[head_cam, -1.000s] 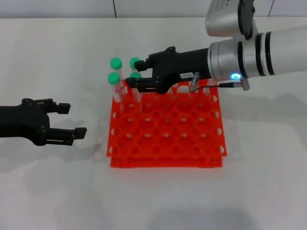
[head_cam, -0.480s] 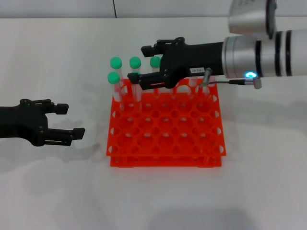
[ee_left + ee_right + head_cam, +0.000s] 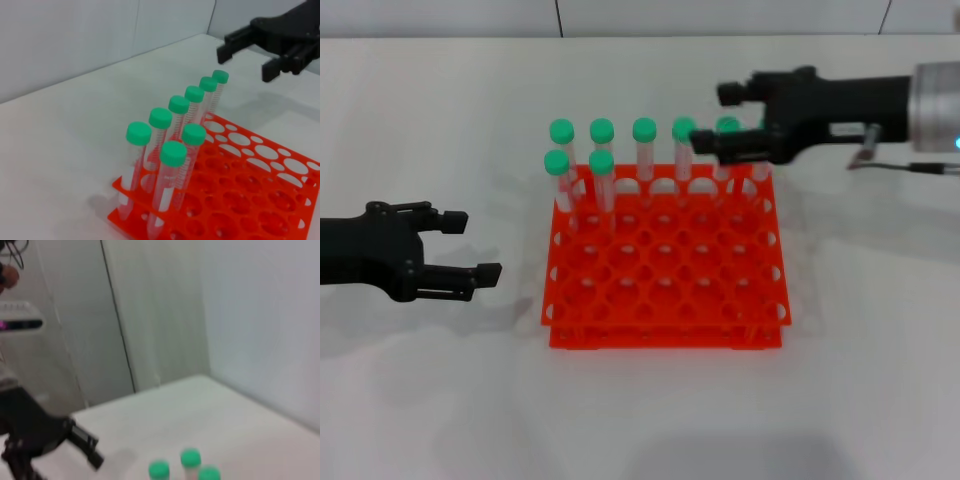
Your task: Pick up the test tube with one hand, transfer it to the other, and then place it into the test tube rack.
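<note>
**Right gripper withdrawn from the rack; tube seated in the second row**

The right gripper [image 3: 722, 120], which a second ago reached in over the rear left of the test tube rack [image 3: 665, 300], now moves above the right end of the rack's back row, its fingers spread and holding nothing. Where it was working, the back row now shows a line of green-capped tubes standing upright. The test tube [image 3: 645, 150] just delivered cannot be told apart with certainty from its neighbours; the marked one is the likeliest, judged from where the gripper was. Two more tubes stand in the second row at the left. The placement therefore appears complete. The left gripper [image 3: 470, 245] has barely moved: it rests low, well to the left of the rack, fingers apart and empty. No label or writing is legible on the gripper, tubes or rack.
</note>
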Controlling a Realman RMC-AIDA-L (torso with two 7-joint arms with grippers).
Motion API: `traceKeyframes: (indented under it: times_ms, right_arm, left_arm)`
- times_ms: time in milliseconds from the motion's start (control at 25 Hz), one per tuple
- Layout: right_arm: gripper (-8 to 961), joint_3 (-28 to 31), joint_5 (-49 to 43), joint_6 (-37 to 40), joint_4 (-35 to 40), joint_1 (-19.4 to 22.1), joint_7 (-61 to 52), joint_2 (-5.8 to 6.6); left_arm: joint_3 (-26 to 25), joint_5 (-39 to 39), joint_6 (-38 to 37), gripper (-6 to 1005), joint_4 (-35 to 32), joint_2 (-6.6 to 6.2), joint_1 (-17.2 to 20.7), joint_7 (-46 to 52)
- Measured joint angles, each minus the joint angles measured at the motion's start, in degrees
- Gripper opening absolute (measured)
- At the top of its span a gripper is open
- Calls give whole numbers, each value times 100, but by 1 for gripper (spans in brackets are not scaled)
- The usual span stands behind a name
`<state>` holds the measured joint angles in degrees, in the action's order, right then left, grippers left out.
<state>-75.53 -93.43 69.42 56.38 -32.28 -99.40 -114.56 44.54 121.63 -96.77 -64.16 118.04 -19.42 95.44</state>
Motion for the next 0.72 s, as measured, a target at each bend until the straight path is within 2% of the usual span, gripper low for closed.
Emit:
traceKeyframes:
  times_ms: [200,400,720]
  right_arm:
    - [777,711,-864,836,48,13,-197,31]
    - [776,774,-974,1033,100,93,-180,114]
    - [776,779,-1032,1032,152,146,-111,106]
  left_arm:
    - [25,-118,-4,889,0,14,-15,-3]
    - [35,-318,-16,890,0,17,-17,-6]
    - [29,-438,-18,890,0,26,-16,-45]
